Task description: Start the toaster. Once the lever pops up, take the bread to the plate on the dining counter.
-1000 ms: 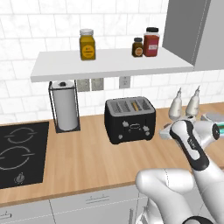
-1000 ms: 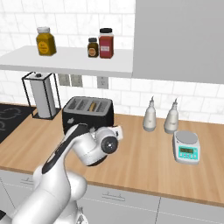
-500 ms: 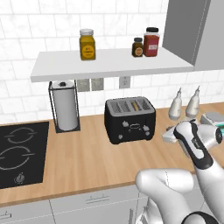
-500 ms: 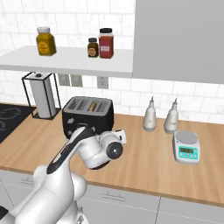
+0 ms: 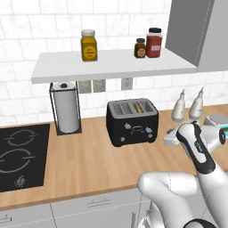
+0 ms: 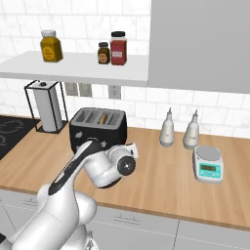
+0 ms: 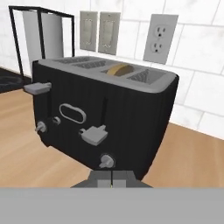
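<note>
The black toaster [image 5: 132, 121] stands on the wood counter against the tiled wall. The tan bread [image 5: 139, 107] sits low in one of its top slots, seen too from the right [image 6: 102, 118] and from the hand [image 7: 120, 69]. On the toaster's front [image 7: 131, 118], the right lever [image 7: 94, 134] is down and the left lever [image 7: 37, 87] is up. My gripper [image 7: 111, 180] is shut and empty, a short way in front of the toaster, level with its lower right knob [image 7: 106, 161]. From the left base, the gripper [image 5: 167, 135] is just right of the toaster. The plate and dining counter are out of view.
A paper towel holder [image 5: 67, 109] stands left of the toaster, and a black cooktop [image 5: 18, 153] lies beyond it. Two white bottles [image 6: 168, 129] and a kitchen scale [image 6: 209, 165] sit to the right. A shelf [image 5: 111, 64] with jars hangs above.
My forearm has sunk slightly and drifted a little right. The toaster, its levers and the bread have not moved, and the gripper stays shut.
</note>
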